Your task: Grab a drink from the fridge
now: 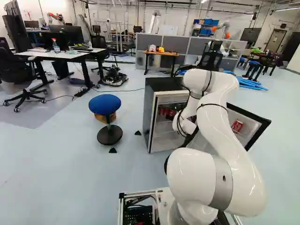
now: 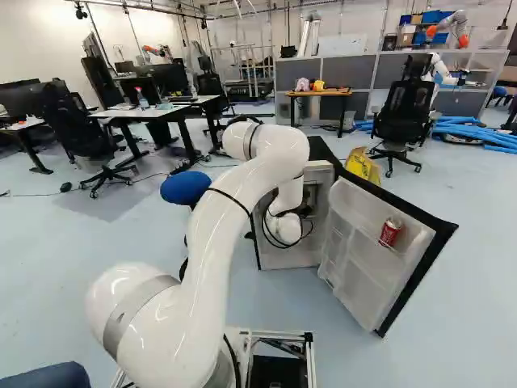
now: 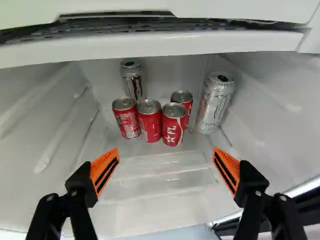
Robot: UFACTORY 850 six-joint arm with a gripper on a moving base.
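Spread wide, the claw [image 2: 307, 208] reaches into the mouth of the fridge [image 1: 161, 84]. In the wrist view its two fingers stand well apart, orange pads [image 3: 100, 164] facing one another with nothing gripped between them.

The drinks are ahead of the fingers, on the shelf [image 3: 162, 162] inside, set back from its front edge. Three red cans form a close row: an end can [image 3: 126, 119], a middle can [image 3: 149, 121] and a white-lettered can [image 3: 173, 125]. A fourth red can [image 3: 186, 98] is close behind the lettered one. Farther back, near the rear edge, stands a silver can with dark markings [image 3: 132, 82], behind the gap between the end and middle cans. A tall pale can [image 3: 215, 103] stands upright near the side wall, beyond the lettered can's end of the row.

The fridge door [image 2: 347, 279] hangs open, with one more red can [image 2: 390, 232] upright on its inner shelf, near the door's outer edge.

In the left base view the white arm [image 1: 225, 117] bends over in front of the fridge. A blue-topped stool [image 1: 105, 104] stands on the floor to the fridge's left, near it but apart. Beyond the fridge is a wooden-topped table [image 1: 161, 53] carrying small toys.
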